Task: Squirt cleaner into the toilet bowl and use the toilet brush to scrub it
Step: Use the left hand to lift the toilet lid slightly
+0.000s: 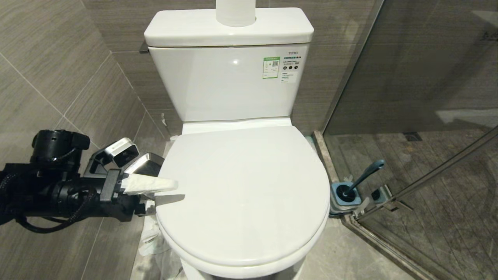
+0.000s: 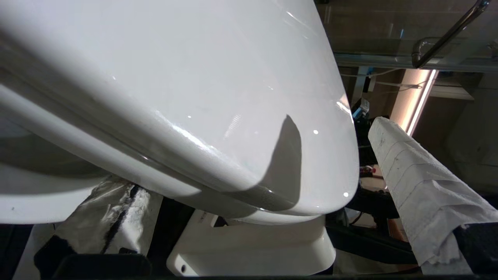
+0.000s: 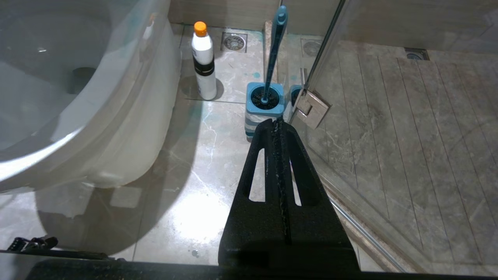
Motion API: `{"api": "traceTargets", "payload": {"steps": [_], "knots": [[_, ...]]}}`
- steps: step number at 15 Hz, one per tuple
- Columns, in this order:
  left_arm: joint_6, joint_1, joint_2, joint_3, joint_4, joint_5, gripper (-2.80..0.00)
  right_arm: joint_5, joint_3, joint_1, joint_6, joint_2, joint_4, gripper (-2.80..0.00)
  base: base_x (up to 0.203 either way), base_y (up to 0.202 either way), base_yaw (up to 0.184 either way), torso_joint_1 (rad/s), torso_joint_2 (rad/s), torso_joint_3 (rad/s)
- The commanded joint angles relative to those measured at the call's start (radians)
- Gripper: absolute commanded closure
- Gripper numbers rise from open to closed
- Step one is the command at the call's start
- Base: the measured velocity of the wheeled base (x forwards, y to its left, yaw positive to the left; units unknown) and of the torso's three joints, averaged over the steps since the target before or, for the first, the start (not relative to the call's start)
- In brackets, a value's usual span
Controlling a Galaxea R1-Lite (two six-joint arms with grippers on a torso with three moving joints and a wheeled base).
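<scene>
The toilet bowl (image 1: 249,268) is found partly open, its white lid (image 1: 243,190) and seat raised together off the rim. The left gripper (image 1: 155,184) is positioned at the lid's left edge, its jaws spread wide, with one cloth-wrapped finger (image 1: 149,185) laid over the lid's rim; nothing is pinched. In the left wrist view the lid's edge (image 2: 311,186) is seen beside that wrapped finger (image 2: 420,194).

The toilet brush (image 1: 363,177) is seen standing in its light-blue holder (image 1: 344,198) on the floor to the right of the toilet, against the glass shower door (image 1: 420,116). A white bottle with an orange cap (image 3: 204,60) is seen standing near the holder (image 3: 264,111), beside the bowl's base (image 3: 116,128).

The right gripper (image 3: 278,122) is held above the floor, its jaws pressed together and empty.
</scene>
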Motion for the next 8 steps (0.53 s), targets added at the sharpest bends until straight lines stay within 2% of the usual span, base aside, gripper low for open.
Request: {"api": "traceTargets", "payload": {"steps": [1, 8], "knots": [[-0.003, 0.000, 0.005, -0.035, -0.002, -0.008, -2.80, 0.000, -0.001, 0.000, -0.001, 0.002, 0.000, 0.00, 0.000, 0.000, 0.000, 0.000, 0.00, 0.000], [-0.003, 0.002, 0.005, -0.101, 0.002, -0.008, -2.80, 0.002, -0.001, 0.000, -0.001, 0.002, 0.000, 0.00, 0.000, 0.000, 0.000, 0.000, 0.00, 0.000]]}}
